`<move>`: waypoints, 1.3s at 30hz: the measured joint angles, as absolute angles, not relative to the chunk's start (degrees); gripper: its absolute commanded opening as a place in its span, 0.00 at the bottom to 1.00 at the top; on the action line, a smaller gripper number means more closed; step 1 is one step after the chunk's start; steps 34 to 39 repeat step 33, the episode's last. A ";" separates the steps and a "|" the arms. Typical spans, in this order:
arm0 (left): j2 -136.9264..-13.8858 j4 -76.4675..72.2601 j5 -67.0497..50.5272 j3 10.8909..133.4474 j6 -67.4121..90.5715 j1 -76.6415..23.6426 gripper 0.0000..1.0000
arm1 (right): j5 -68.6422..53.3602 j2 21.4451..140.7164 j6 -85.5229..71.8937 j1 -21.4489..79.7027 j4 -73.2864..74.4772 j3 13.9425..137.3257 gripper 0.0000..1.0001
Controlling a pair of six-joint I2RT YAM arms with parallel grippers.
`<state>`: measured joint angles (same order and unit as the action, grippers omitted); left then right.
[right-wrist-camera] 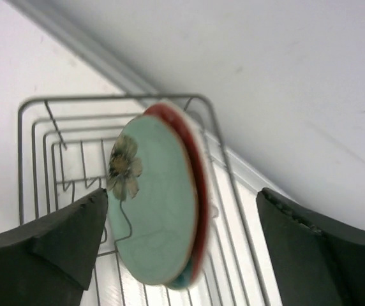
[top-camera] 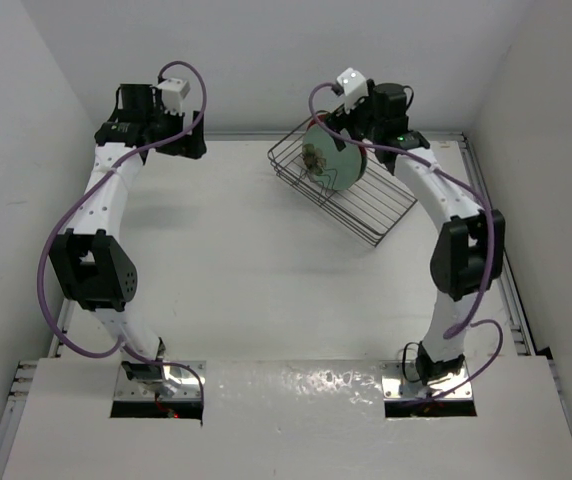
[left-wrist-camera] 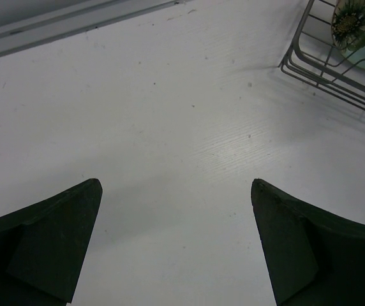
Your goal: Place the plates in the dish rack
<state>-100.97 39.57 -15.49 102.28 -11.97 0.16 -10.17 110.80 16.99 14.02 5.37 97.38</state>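
Looking down from above, the dish rack (top-camera: pixel 366 205) sits at an angle on the far right of the white worktop (top-camera: pixel 246 270). The mint plate (top-camera: pixel 341 165) stands on edge at the rack's far end. The right pincer (top-camera: pixel 351 118) hovers just above and behind it. The left pincer (top-camera: pixel 188 145) hangs over the far left corner, well apart from the rack.

From the left wrist, both fingers are spread fully wide with only bare worktop between them; this pincer holds nothing. One corner of the rack, with a sliver of plate, shows at the upper right.

From the right wrist, the fingers are wide apart and grip nothing. The mint plate stands between them, tilted, with the red plate (right-wrist-camera: pixel 198 185) pressed close behind it. Both plates are in the rack. The left finger (right-wrist-camera: pixel 48 242) lies just beside the mint plate's rim.

The main risk seems to be this closeness. A sideways pull-out could clip the rim and tip or roll the leaning pair. They appear to share one gap, so one could knock the other over. The light wire rack might also slide if it is nudged.
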 measured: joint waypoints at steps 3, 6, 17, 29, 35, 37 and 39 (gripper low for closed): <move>-100.97 39.35 -13.87 102.26 -11.88 0.47 1.00 | -7.75 104.55 14.70 14.00 4.84 95.74 0.99; -100.97 38.26 -10.68 101.67 -11.46 0.78 1.00 | -3.01 97.19 10.72 13.91 4.99 93.32 0.99; -101.01 35.97 4.80 94.19 -7.92 1.96 1.00 | 13.26 84.36 -21.71 -9.30 20.78 65.10 0.99; -101.82 34.87 8.84 88.40 -6.46 2.33 1.00 | 21.21 76.03 -27.07 -12.23 28.32 53.54 0.99; -101.82 34.87 9.02 87.13 -6.07 2.33 1.00 | 22.59 76.03 -27.75 -12.25 28.40 53.67 0.99; -101.82 34.87 9.02 87.13 -6.07 2.33 1.00 | 22.59 76.03 -27.75 -12.25 28.40 53.67 0.99; -101.82 34.87 9.02 87.13 -6.07 2.33 1.00 | 22.59 76.03 -27.75 -12.25 28.40 53.67 0.99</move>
